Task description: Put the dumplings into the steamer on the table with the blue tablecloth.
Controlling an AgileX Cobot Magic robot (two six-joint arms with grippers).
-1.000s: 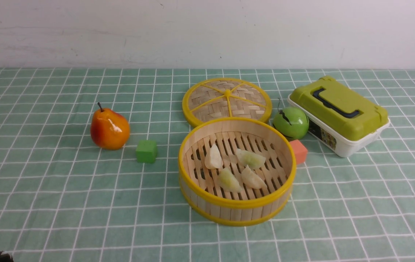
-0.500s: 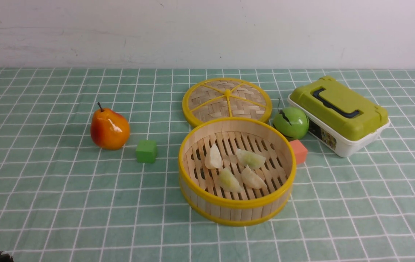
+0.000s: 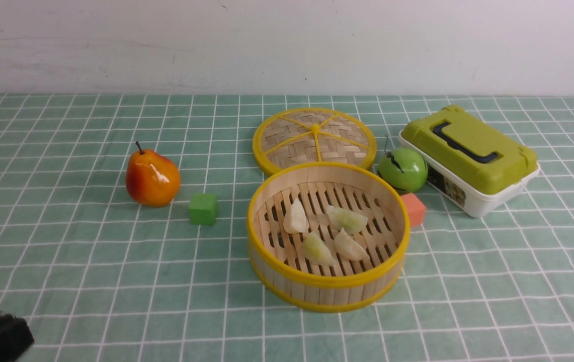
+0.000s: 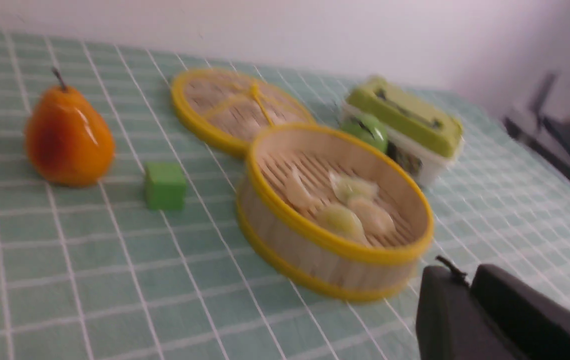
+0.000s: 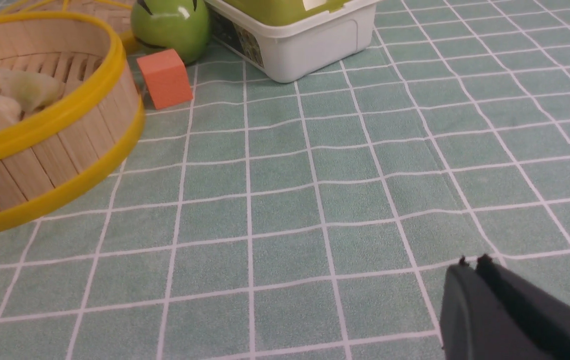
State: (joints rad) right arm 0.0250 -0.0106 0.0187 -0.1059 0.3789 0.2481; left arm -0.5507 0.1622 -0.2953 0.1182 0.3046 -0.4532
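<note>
Slatted wooden steamer [image 3: 328,281], glossy dumplings [image 3: 347,219], cloth-covered table [image 3: 90,261].

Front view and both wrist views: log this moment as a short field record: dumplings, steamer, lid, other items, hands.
dumplings: four, all inside the steamer
steamer: uncovered, on the table with the blue tablecloth
lid: flat on the cloth behind the steamer
other items: pear, green cube, orange cube, green apple, green-lidded box
left hand: shut, empty
right hand: shut, empty
task state: looks complete
</note>
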